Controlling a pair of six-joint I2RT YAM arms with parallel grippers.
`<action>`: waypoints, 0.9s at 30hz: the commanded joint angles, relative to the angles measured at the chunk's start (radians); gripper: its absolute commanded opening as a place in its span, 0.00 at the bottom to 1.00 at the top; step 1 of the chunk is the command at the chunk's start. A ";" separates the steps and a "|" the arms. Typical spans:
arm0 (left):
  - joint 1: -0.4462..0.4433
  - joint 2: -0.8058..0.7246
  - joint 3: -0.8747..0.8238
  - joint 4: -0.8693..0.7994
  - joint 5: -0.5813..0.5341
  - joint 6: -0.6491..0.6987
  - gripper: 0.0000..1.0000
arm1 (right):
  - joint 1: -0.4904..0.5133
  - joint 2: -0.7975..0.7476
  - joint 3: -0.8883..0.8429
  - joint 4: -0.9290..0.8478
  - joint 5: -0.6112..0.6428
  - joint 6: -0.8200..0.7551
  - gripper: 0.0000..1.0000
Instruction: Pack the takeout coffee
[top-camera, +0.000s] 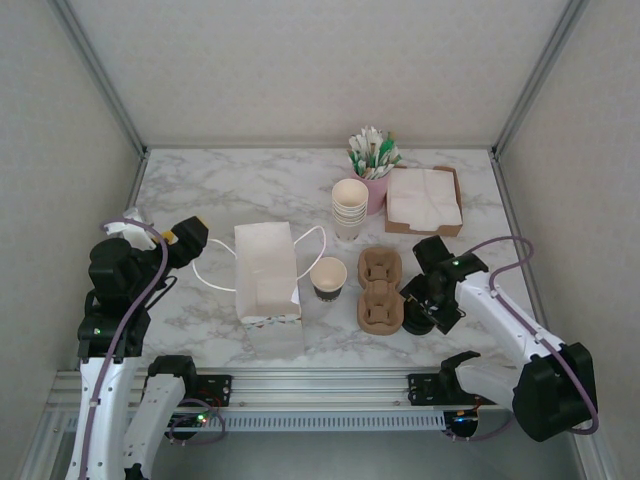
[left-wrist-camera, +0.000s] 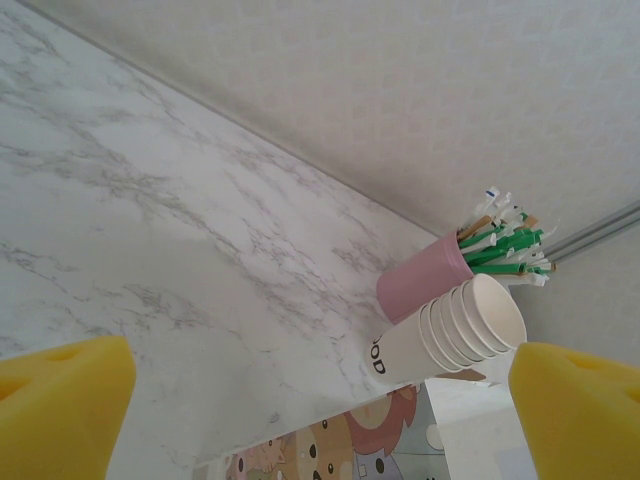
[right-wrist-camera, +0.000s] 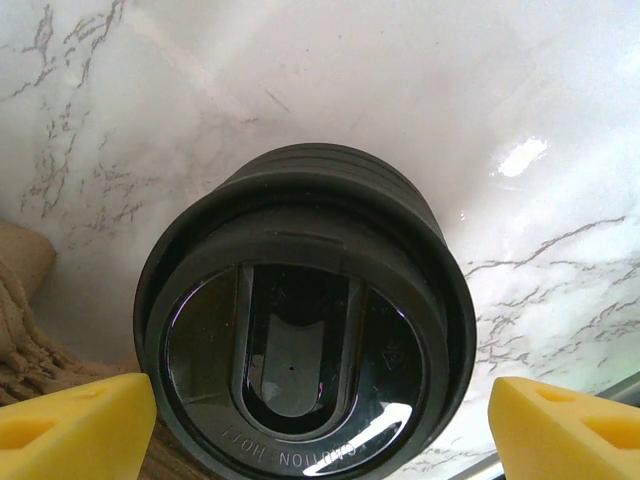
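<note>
The takeout coffee (top-camera: 328, 277), a small cream paper cup with a dark band low on its side, stands open-topped in the middle of the table. To its left lies the white paper bag (top-camera: 266, 272), whose cartoon print (left-wrist-camera: 340, 445) shows in the left wrist view. My left gripper (top-camera: 198, 240) (left-wrist-camera: 320, 415) hovers open left of the bag, with nothing between its fingers. My right gripper (top-camera: 418, 312) (right-wrist-camera: 320, 425) is open just above a stack of black lids (right-wrist-camera: 300, 330), with a yellow fingertip (right-wrist-camera: 70, 425) on either side of it.
A brown pulp cup carrier (top-camera: 380, 288) lies between the cup and my right gripper. At the back stand a stack of cups (top-camera: 349, 205) (left-wrist-camera: 460, 335), a pink cup of green-and-white sticks (top-camera: 373, 165) (left-wrist-camera: 425, 285) and a napkin tray (top-camera: 424, 198). Walls enclose the table.
</note>
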 joint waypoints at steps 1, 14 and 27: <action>0.013 0.001 -0.012 0.011 -0.010 -0.010 0.96 | -0.007 0.016 0.001 0.006 0.030 -0.004 0.85; 0.013 0.001 -0.013 0.012 -0.009 -0.010 0.96 | -0.008 0.035 -0.005 0.032 0.028 -0.010 0.82; 0.015 0.001 -0.015 0.014 -0.008 -0.011 0.96 | -0.008 0.044 -0.029 0.047 0.038 -0.013 0.82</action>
